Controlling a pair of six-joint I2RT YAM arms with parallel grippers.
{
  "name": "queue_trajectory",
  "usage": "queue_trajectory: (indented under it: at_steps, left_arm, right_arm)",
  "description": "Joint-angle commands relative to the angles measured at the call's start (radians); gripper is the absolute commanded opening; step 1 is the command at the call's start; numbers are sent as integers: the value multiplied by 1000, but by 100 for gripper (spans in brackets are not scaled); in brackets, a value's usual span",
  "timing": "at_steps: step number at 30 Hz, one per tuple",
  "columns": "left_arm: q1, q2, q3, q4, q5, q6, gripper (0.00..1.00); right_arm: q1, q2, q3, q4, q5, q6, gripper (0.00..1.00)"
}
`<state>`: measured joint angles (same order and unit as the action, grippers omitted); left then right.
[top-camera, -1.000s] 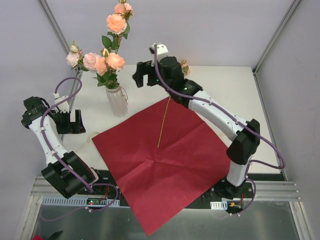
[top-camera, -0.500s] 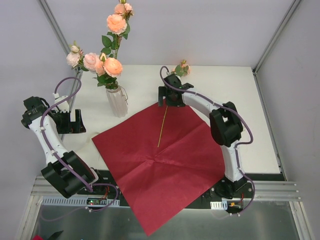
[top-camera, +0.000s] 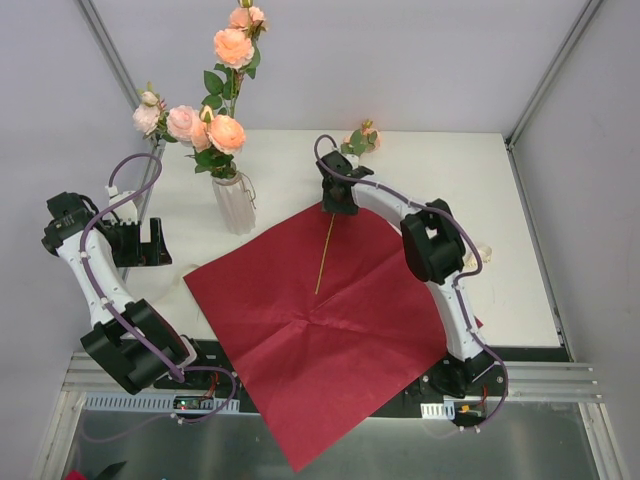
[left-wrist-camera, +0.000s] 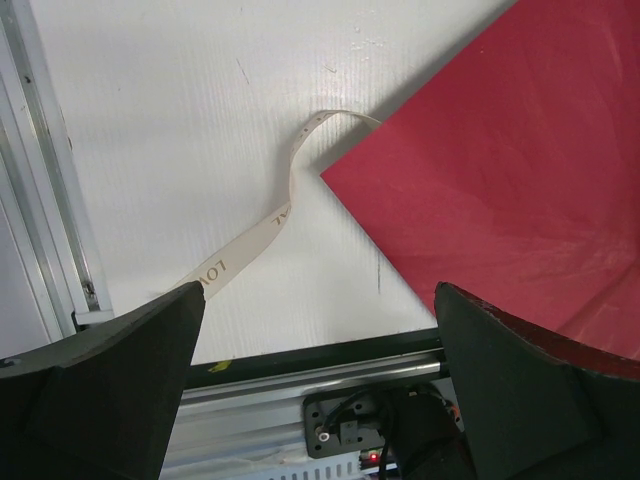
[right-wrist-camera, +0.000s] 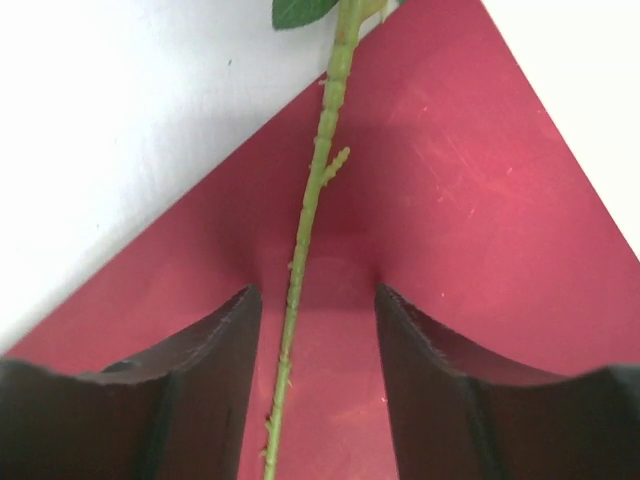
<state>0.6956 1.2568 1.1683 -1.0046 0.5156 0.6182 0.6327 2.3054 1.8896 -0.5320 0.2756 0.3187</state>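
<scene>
Stem (right-wrist-camera: 305, 215) of a single cut rose lies flat on the red paper sheet (top-camera: 330, 330). In the top view it runs from about 1 o'clock to 7 o'clock across the sheet's far corner. Its bloom (top-camera: 362, 138) rests off the paper on the white table (top-camera: 480, 180), at 12 o'clock from the sheet's centre.

Right gripper (right-wrist-camera: 315, 300) is down over the upper stem with its jaws apart. One finger stands on each side of the stem, and neither clearly touches it.

Left gripper (left-wrist-camera: 315, 300) hangs with its jaws wide and holds nothing. It is at 9 o'clock of the sheet, above a loose cream ribbon (left-wrist-camera: 270, 215) and the sheet's left corner.

A white vase (top-camera: 235, 203) of peach roses stands at 10 o'clock, apart from both grippers.

Handling, as judged:
- The stem looks light, thin and fairly stiff, with small nubs that should resist slipping.
- It could roll or pivot if pinched off-centre.
- The bloom end is heavier and fragile.
- The bare stretch below the small side shoot appears the soundest hold, clear of leaf and petals.
- The paper beneath is thin and could be caught by the fingertips.
</scene>
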Motion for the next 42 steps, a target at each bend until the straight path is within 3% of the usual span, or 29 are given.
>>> queue_trajectory:
  at_steps: [1, 13, 17, 23, 27, 32, 33, 35, 39, 42]
  left_arm:
    - [12, 7, 30, -23, 20, 6, 99]
    - [15, 0, 16, -19, 6, 28, 99]
    - [16, 3, 14, -20, 8, 28, 99]
    - [18, 3, 17, -20, 4, 29, 99]
    - [19, 6, 18, -19, 7, 29, 99]
    - [25, 10, 10, -19, 9, 28, 99]
    - [27, 10, 10, -22, 12, 26, 99]
    - [31, 12, 14, -22, 18, 22, 99]
    - [41, 27, 33, -34, 29, 9, 99]
    - [45, 39, 47, -43, 35, 5, 99]
  right_arm:
    - [-1, 37, 91, -75, 76, 40, 48]
    - [7, 97, 149, -118, 96, 95, 17]
    - [7, 53, 108, -89, 105, 114, 1]
    - [7, -164, -78, 56, 148, 148, 1]
    - [5, -363, -220, 303, 157, 120, 1]
    - [22, -558, -280, 542, 106, -24, 1]
    - [31, -584, -297, 701, 74, -59, 1]
    - [59, -629, -311, 846, 18, -140, 1]
    - [148, -627, -239, 1183, -143, -327, 1]
    - [237, -583, -100, 1201, -199, -475, 1]
